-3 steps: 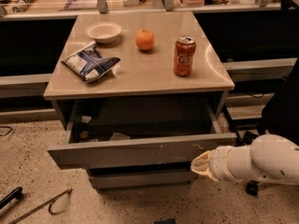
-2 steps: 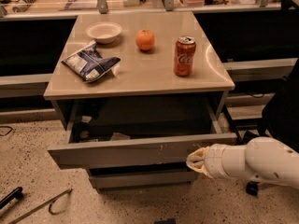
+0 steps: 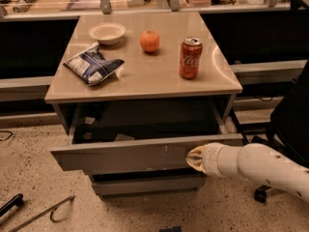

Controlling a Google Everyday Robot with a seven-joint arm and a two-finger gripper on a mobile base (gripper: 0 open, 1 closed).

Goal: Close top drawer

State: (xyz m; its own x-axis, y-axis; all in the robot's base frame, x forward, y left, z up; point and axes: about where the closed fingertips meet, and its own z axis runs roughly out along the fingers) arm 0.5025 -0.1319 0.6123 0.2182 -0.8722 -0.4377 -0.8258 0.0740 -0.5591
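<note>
Cream hand (image 3: pixel 194 158) at grey top drawer (image 3: pixel 120 156)

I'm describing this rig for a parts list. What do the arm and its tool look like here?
The arm is a smooth, rounded white tube with a few small dark dots. The tool, at the front of the top drawer, right of centre, is pale yellowish-cream. No cables show.

The white arm's tan hand (image 3: pixel 194 158) sits at the front of the wide grey flat-fronted top drawer (image 3: pixel 125 156), right of its centre, and that panel blocks the way ahead. Above the hand, the drawer's dark inside lies open beneath the beige desk (image 3: pixel 145 79). A black office chair (image 3: pixel 291 122) crowds the hand's right. Left and below, the speckled floor (image 3: pixel 29 163) offers room.
</note>
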